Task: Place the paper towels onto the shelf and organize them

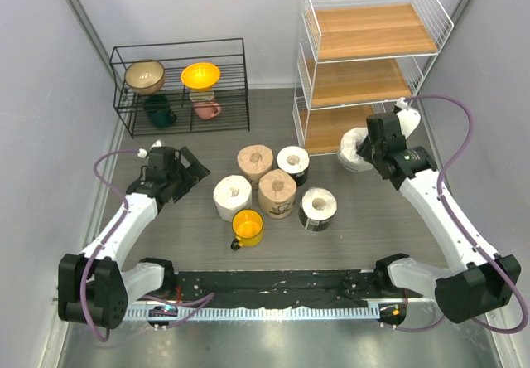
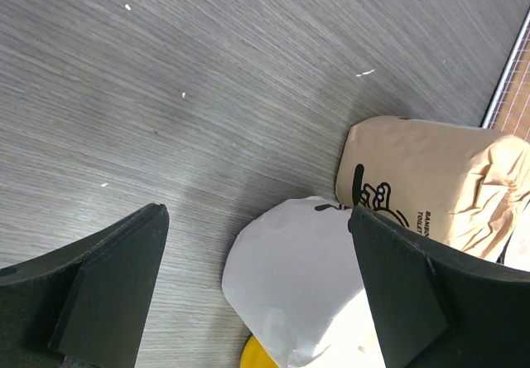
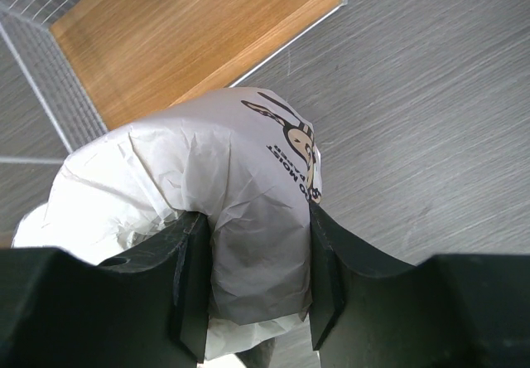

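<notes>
Clamped in right gripper: white paper towel roll, wrap crumpled, just in front of bottom board of shelf

Spread wide, gripping nothing: left gripper, above table near five other rolls standing upright beside yellow mug

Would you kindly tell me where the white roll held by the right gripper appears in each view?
Top external: white roll right of centre, before the lowest shelf board, in the right gripper.
Left wrist: not in it.
Right wrist: centre frame, between the fingers.
Shared landmark: that lowest shelf board, top left in the right wrist view.
</notes>
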`<state>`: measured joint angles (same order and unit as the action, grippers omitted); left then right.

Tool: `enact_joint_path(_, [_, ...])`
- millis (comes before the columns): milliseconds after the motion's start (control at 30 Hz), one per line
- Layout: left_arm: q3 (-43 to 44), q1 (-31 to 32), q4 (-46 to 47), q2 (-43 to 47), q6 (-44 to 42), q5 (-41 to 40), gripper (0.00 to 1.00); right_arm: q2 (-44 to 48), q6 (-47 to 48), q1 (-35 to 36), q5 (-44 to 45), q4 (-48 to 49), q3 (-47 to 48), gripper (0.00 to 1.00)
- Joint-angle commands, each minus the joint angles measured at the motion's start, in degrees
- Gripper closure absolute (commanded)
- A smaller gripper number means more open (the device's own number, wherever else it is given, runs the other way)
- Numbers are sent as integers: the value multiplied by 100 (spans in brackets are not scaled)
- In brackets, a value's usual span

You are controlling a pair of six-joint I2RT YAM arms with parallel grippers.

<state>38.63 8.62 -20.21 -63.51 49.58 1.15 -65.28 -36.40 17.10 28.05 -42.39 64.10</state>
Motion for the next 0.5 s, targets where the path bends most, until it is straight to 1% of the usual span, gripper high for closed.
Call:
enact_joint_path(0, [145,17,96,-101,69,272,3,-160,-201,-347,33,863,-186,54])
enact_joint_path(200, [153,25,87,-171,51,298,3,-521,-394,-892,-186,1390,-327,54])
enact_joint_path(467, [162,34,61,-22,-1,263,2,-872,-675,-990,-177,2024,-459,54])
